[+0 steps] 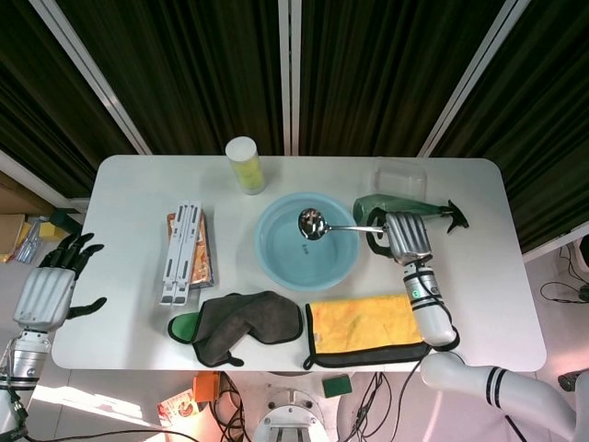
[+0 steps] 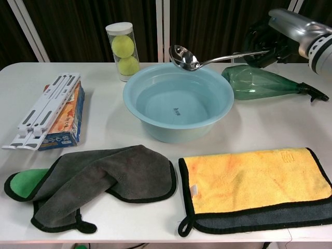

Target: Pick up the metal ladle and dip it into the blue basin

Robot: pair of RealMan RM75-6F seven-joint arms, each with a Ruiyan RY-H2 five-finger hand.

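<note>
Ladle [image 2: 185, 57] bowl hangs in the air above the blue basin [image 2: 179, 99], with its long handle running level back to the right hand [image 2: 270, 39], whose fingers are wrapped round the handle's end. Held by that far end, the ladle reaches over the basin's middle while the hand stays outside the rim, above the green spray bottle [image 2: 262, 83]; judging from this, the lift is done and only the lowering into the basin is left. The head view shows the same thing: ladle bowl [image 1: 311, 222] over the basin's centre [image 1: 285, 262], right hand [image 1: 405, 238] beyond its right rim. The left hand [image 1: 55, 281] holds nothing, fingers spread, off the left edge of the table [image 1: 515, 276], apparently parked out of the way.

Counted: one ladle, one basin near the table's middle, one spray bottle lying on its side toward the back right. One clear tube [image 2: 123, 50] with two tennis balls stands at the back edge. One white folding stand [image 2: 46, 109] lies on a box [image 2: 67, 122] near the left edge. Two cloths lie along the front edge, one grey [image 2: 104, 179], one yellow [image 2: 254, 179]. One clear container [image 1: 399, 172] sits behind the bottle.
</note>
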